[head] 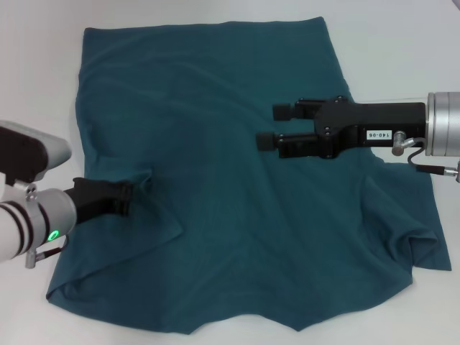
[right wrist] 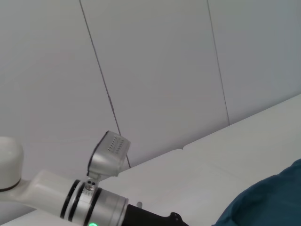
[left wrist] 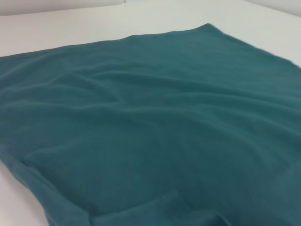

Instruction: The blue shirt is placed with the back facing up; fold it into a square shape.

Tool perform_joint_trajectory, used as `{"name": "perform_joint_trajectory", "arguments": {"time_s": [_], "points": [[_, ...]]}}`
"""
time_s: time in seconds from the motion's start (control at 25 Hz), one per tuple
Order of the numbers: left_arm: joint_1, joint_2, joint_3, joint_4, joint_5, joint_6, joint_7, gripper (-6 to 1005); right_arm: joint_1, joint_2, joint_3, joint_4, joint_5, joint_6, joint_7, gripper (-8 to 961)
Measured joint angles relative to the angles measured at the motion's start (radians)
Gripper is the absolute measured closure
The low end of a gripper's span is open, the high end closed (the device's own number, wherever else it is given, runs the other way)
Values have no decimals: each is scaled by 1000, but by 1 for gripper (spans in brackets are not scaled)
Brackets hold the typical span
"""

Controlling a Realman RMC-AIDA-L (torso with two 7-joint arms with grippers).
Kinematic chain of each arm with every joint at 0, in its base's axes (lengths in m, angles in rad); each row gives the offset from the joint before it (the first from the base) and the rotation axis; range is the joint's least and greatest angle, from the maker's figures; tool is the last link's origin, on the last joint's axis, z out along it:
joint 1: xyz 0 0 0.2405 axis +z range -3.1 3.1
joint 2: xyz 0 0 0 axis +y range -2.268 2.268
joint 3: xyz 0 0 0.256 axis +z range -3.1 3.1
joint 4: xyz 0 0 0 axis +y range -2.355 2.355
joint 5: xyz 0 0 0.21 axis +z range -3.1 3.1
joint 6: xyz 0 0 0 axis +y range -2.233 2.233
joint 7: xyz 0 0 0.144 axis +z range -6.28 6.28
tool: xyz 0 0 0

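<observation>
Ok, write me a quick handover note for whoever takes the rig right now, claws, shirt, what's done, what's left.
Left claw: down at the shirt's left edge, its tips buried in a bunched fold of fabric, which it seems to grip.
Right claw: open, holding nothing, reaching in from the right over the shirt's middle.
Blue shirt: spread on the white table, mostly flat. The left edge is gathered at the left claw, and the right sleeve area is creased.
Done: only the left sleeve is folded in over the body.
Left: fold both sides in, then fold the length down to a square.
</observation>
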Motion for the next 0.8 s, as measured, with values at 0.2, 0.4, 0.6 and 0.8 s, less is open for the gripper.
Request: {"name": "perform_joint_trajectory", "arguments": {"time_s": [0.2,0.4,0.6,0.8], "points": [[-44,-1,25,-64,-1,-50,-5,957,2,0,-1,0,0,5,1,90],[-78,-2,63,-112,0,-67,-3,957,4,-1,-1,0,0,8,1,90],[-92,-3,100,-127,-37,-71,-4,956,6,-2,-1,2,-1,10,-4,90],[-90,-3,101,-118,-48,-61,-3,956,3,-2,1,3,-1,11,-6,91]]}}
